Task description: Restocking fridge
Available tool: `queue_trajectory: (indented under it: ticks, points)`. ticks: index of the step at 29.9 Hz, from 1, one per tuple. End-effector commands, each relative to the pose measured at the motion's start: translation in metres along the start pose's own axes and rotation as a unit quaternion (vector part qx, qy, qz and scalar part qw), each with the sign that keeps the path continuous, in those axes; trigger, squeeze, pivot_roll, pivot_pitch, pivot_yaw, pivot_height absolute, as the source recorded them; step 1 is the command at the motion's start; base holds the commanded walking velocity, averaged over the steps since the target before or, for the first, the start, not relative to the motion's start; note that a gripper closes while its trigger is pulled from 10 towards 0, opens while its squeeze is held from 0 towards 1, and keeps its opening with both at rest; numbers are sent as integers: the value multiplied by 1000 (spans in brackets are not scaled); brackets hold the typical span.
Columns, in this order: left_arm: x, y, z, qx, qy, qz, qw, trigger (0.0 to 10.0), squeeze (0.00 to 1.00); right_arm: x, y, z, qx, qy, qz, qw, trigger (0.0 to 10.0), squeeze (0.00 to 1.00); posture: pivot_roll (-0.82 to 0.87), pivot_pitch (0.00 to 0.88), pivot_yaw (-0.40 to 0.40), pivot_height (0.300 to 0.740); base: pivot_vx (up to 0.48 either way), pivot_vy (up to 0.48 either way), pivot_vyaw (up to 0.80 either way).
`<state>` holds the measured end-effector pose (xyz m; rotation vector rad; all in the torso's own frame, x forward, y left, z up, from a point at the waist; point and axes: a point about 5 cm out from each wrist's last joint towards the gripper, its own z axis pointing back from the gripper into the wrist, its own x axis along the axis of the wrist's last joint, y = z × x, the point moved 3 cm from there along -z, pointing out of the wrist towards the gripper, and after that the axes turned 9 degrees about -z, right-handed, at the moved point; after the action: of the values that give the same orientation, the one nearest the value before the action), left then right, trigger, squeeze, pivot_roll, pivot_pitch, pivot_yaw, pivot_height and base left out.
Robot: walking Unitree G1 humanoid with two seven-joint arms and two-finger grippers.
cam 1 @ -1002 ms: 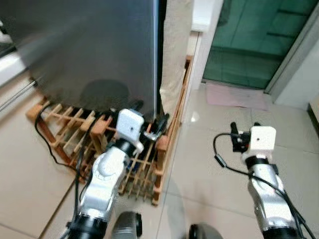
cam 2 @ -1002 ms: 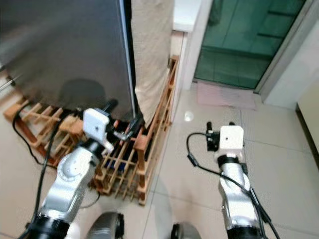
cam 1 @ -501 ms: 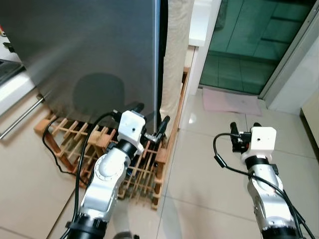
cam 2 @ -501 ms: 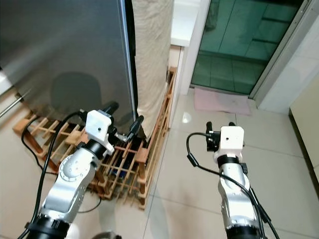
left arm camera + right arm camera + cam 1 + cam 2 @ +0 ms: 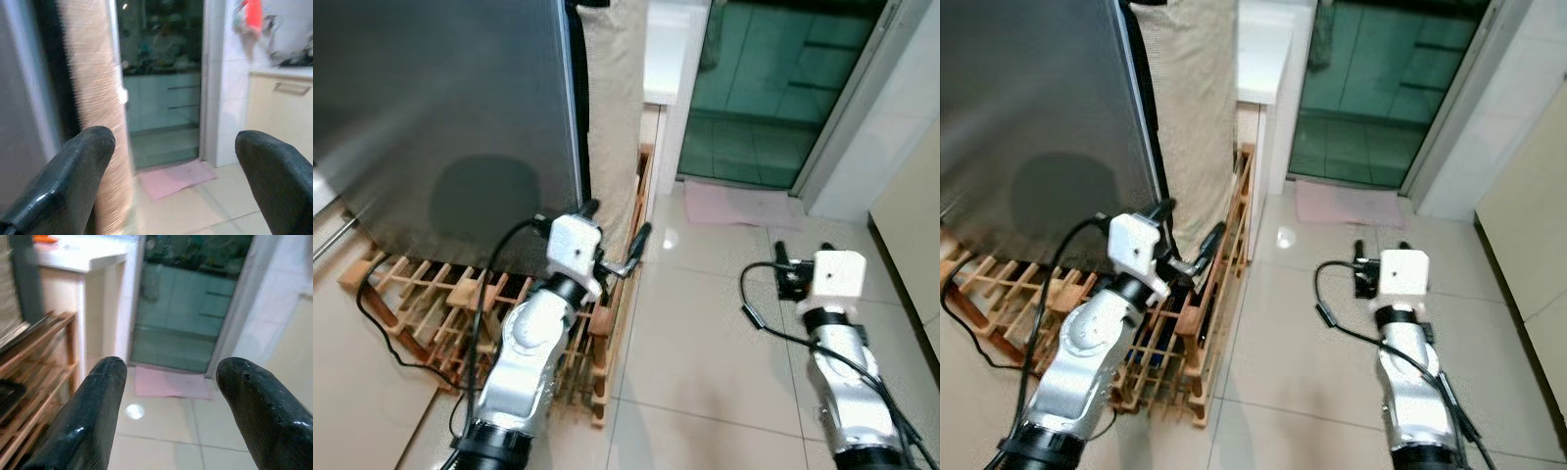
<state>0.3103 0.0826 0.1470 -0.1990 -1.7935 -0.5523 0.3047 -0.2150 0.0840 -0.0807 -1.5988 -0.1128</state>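
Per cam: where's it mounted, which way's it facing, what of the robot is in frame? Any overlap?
Head stereo pair: looks down at fridge door, wooden rack; both arms show.
Left wrist: along open left gripper toward pink mat.
Right wrist: along open right gripper toward the mat, rack beside.
Shared: mat, glass door.

Beige tiled floor (image 5: 705,323) (glossy), pink mat (image 5: 734,206) before a green glass door (image 5: 764,88).

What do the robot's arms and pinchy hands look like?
Both arms are shiny silver tubes with rounded joints. Each wrist carries a white boxy camera block. The left gripper and right gripper each have two long black fingers with rounded glossy tips. Black cables loop alongside both arms.
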Motion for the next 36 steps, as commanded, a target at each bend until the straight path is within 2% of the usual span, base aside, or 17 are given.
queue_trajectory:
  ticks: [1, 7, 11, 13, 16, 19, 21, 22, 23, 26, 27, 29, 32, 36]
  points:
    - [-5, 2, 0, 7, 16, 1, 1000, 10000, 0, 2, 5, -2, 9, -4, -1, 1000, 10000, 0, 55, 0, -47, 740, 0, 0, 0]
    - [-7, 15, -8, 52, 47, 29, 997, 10000, 0, 1, 4, -3, 11, -1, 1, 1000, 10000, 0, 49, 0, -48, 740, 0, 0, 0]
    - [-5, 15, -10, 53, 48, 41, 997, 10000, 0, 0, 4, -3, 11, 0, 2, 1000, 10000, 0, 50, 0, -50, 740, 0, 0, 0]
    - [2, 5, -17, 30, 43, 58, 997, 10000, 0, 0, 5, -3, 12, 1, 2, 1000, 10000, 0, 50, 0, -51, 740, 0, 0, 0]
    - [4, 1, -19, 22, 42, 63, 997, 10000, 0, 0, 5, -3, 13, 1, 2, 1000, 10000, 0, 50, 0, -50, 740, 0, 0, 0]
    - [6, -13, -26, -6, 48, 72, 996, 10000, 0, -1, 5, -4, 12, 1, 2, 1000, 10000, 0, 52, 0, -52, 740, 0, 0, 0]
    - [6, -22, -33, -26, 54, 65, 996, 10000, 0, -1, 6, -5, 14, 1, 2, 1000, 10000, 0, 50, 0, -50, 740, 0, 0, 0]
    - [6, -22, -33, -26, 54, 65, 996, 10000, 0, -1, 6, -5, 14, 1, 2, 1000, 10000, 0, 50, 0, -50, 740, 0, 0, 0]
    - [5, -20, -36, -21, 57, 46, 997, 10000, 0, 0, 7, -5, 13, -1, 1, 1000, 10000, 0, 40, 0, -44, 740, 0, 0, 0]
    - [5, -13, -31, -14, 51, 43, 998, 10000, 0, 3, 7, -5, 12, -7, -2, 1000, 10000, 0, 36, 0, -40, 740, 0, 0, 0]
    - [4, -7, -23, -10, 40, 42, 998, 10000, 0, 5, 6, -5, 11, -9, -4, 1000, 10000, 0, 35, 0, -39, 740, 0, 0, 0]
    - [3, -3, -18, -4, 36, 36, 999, 10000, 0, 5, 6, -5, 10, -10, -4, 1000, 10000, 0, 37, 0, -40, 740, 0, 0, 0]
    - [1, -1, -10, -2, 38, 35, 999, 10000, 0, 4, 6, -5, 10, -8, -4, 1000, 10000, 0, 46, 0, -44, 740, 0, -320, 0]
    - [1, -6, -10, -8, 38, 30, 999, 10000, 0, 2, 8, -5, 14, -6, -5, 1000, 10000, 0, 53, 0, -47, 740, 0, -460, 0]
